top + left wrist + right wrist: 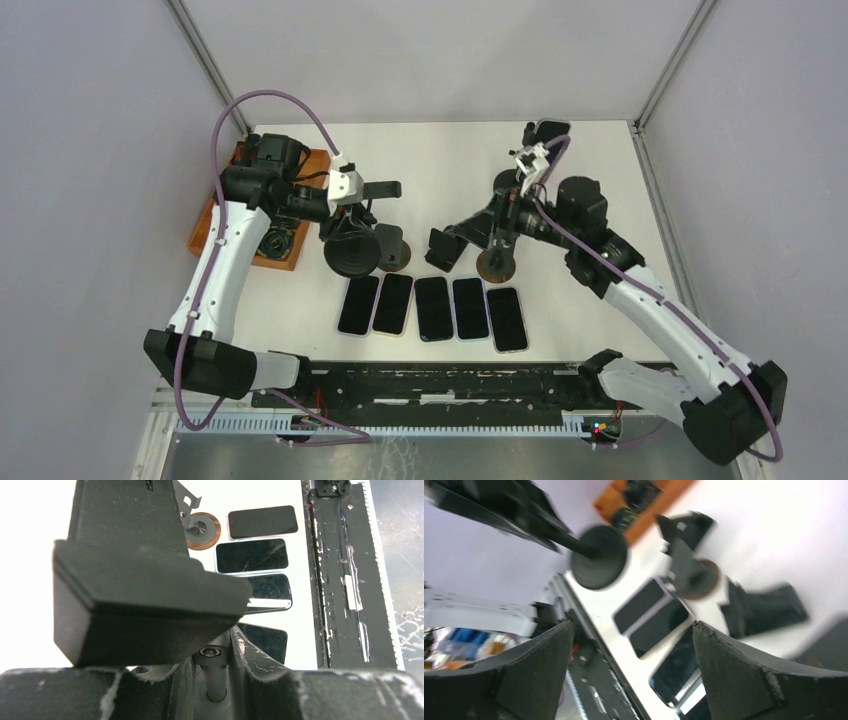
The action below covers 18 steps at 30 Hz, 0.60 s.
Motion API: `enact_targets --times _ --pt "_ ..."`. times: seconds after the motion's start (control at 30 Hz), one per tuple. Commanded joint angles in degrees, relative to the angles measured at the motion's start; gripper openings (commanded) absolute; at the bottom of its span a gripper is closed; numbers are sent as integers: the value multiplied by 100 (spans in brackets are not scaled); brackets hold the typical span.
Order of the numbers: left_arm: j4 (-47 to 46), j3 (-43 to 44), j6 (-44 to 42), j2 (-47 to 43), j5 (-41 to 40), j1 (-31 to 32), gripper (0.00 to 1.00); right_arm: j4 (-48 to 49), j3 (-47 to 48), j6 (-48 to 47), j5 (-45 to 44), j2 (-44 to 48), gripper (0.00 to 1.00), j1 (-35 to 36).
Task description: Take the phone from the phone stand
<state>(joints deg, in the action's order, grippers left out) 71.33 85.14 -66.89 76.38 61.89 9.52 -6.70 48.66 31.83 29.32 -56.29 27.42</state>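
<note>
The left gripper (pixel 216 670) is clenched on the stem of the black phone stand (pixel 352 255), its cradle directly ahead of the fingers. The right gripper (pixel 632 625) is released, jaws wide; the blurred wrist view appears to show nothing between them. Five phones (pixel 433 308) lie flat in a row on the table (pixel 607 170), just base-side of the right gripper.

Phones (pixel 434 308): glossy black screens. Table (pixel 440 160): smooth matt white. Stand base (pixel 202 544): black disc, metal hinge.
</note>
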Motion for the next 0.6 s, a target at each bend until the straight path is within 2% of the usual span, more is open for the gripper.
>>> enact_targets --times 0.0,0.13,0.23,0.33,0.4,0.57 --pt "572 21 -928 -88 385 82 2 1190 1351 583 260 -935 98 681" --pt "1058 -52 -1414 -125 304 120 2 1187 2440 537 610 -1866 98 1026" --pt "1133 -149 -1526 -191 215 129 2 1582 2793 721 1019 -2308 98 1298" --pt "1154 -175 -1586 -234 149 138 2 1270 3289 515 1157 -2714 98 1571" --pt "1196 -146 -1628 -226 140 138 2 1242 3438 499 1278 -2896 94 1668" --pt "1199 -45 -1583 -177 135 138 2 1113 3560 466 1502 -3096 75 1746"
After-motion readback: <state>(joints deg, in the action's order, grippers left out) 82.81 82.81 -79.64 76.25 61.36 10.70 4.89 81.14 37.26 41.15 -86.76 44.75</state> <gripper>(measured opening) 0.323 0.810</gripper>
